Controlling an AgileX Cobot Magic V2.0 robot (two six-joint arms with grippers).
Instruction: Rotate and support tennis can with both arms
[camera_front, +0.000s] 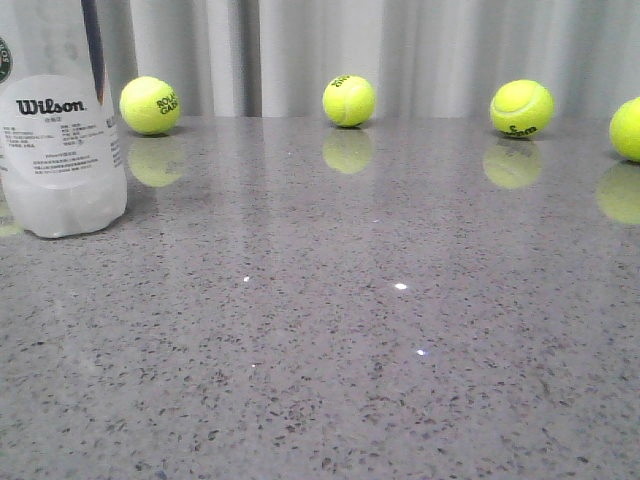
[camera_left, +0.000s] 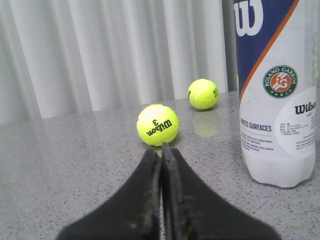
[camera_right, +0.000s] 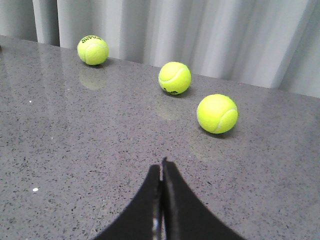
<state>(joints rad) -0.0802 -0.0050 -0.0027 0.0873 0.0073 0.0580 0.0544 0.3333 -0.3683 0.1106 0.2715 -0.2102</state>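
1. The tennis can is seen standing upright on the grey stone table, at the left edge of the front view, its Wilson label turned toward the camera; its top is cut off by the frame.
2. Four tennis balls are lined up along the curtain behind the can: one ball just beside the can, a second further to the can's right, a third beyond that, and a fourth well apart from the can at the frame's right edge.
3. The left gripper is seen with its jaws pressed together, nothing between them; the can stands near it, not touched.
4. The right gripper is likewise pressed together and holds nothing; three balls lie ahead of it.
5. No step is judged to be in hand: the can is held by neither arm. An upright, unheld can would fit both a stage ahead of the turning and one after the can has been set back down, so no next move can be settled.
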